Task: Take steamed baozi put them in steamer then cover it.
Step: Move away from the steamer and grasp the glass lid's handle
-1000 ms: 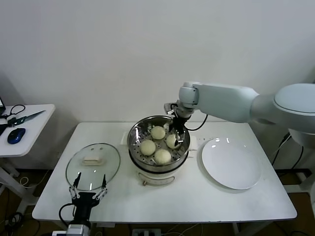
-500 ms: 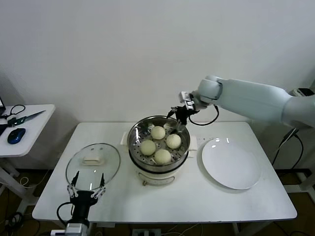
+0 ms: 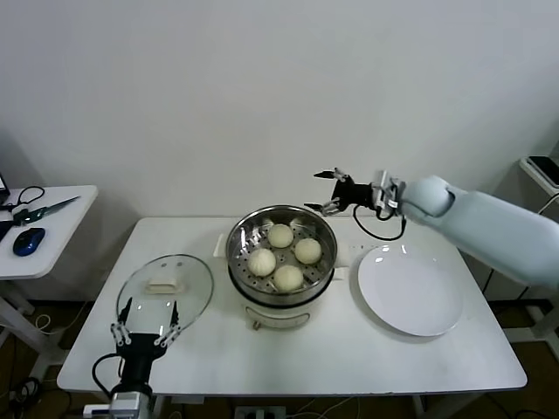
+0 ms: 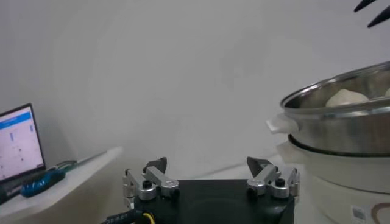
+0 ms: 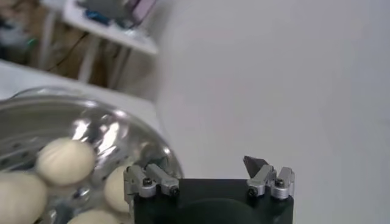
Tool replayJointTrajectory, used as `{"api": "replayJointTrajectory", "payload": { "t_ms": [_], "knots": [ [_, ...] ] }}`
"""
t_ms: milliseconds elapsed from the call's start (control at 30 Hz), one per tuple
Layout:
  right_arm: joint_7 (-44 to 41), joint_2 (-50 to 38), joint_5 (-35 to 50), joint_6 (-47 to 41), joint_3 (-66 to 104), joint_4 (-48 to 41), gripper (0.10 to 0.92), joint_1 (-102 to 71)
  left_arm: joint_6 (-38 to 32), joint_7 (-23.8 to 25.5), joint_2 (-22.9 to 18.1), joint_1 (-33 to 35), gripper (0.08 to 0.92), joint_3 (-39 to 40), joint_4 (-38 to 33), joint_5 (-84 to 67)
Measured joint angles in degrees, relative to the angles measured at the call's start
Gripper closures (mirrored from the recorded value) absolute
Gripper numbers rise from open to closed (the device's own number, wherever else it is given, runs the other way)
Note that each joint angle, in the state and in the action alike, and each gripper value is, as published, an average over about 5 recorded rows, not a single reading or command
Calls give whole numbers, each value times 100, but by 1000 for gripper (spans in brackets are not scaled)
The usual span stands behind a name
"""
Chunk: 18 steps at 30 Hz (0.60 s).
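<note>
The steel steamer [image 3: 281,262] stands mid-table on its white base, holding several cream-white baozi [image 3: 288,277]. My right gripper [image 3: 324,192] hovers open and empty above the steamer's far right rim, fingers pointing left. Its wrist view looks down on the steamer [image 5: 131,131] and several baozi [image 5: 64,159] past the open right gripper [image 5: 204,165]. The glass cover [image 3: 165,297] with its cream handle lies flat left of the steamer. My left gripper [image 3: 144,314] stands open and empty at the cover's near edge. In the left wrist view the left gripper [image 4: 207,164] faces the wall.
A flat white plate [image 3: 409,290] lies right of the steamer. A side table [image 3: 61,236] at the left carries a blue mouse [image 3: 28,239] and scissors [image 3: 44,209]. A laptop [image 4: 21,143] shows in the left wrist view.
My right gripper rose out of the steamer and drew back to the right, leaving a baozi inside. The left gripper shifted slightly to the left.
</note>
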Motion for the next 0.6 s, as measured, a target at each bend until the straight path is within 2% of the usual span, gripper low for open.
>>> {"api": "replayJointTrajectory", "payload": {
  "t_ms": [300,600],
  "knots": [
    [754,-82,-572,-9,2839,554,203,-2536,59,161,18,-88,177,-254,-19,835],
    [1009,309,-1071,-260,5255,1095,203,-4782,11,179,170,-205,177,-515,89,2894]
  ]
}}
